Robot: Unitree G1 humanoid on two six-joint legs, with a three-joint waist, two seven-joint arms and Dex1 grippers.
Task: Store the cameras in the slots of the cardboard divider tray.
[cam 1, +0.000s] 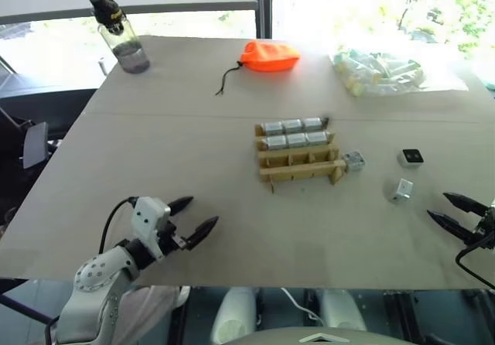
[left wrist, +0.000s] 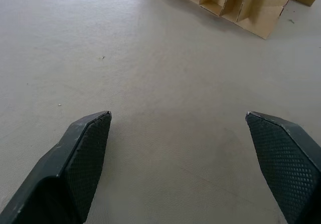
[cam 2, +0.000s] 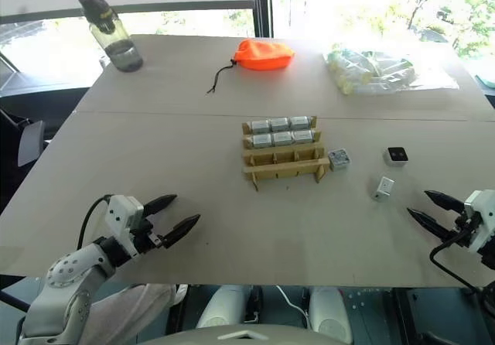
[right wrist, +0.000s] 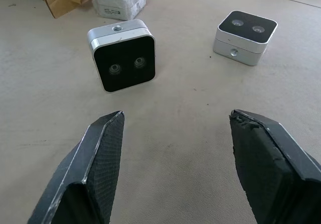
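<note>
Just ahead of the right tool (right wrist: 173,128), jaws apart and empty, stood a small silver boxy camera with black face (right wrist: 123,54), upright on the grey desk (cam 1: 193,167); the tan cardboard divider tray (cam 1: 300,155) lay beyond, probably six slots filled. Left tool (cam 1: 195,216) sat wide open, empty, farther off.

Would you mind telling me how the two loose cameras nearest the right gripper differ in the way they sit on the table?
The nearer camera stands on edge, its black lens face toward the right gripper; the farther camera lies flat, black face up. The nearer one's screw hole is on top; the farther one's is on its side wall. The nearer one sits closer to the cardboard divider tray. Both are silver-grey blocks with two lenses, resting loose on the table.
</note>
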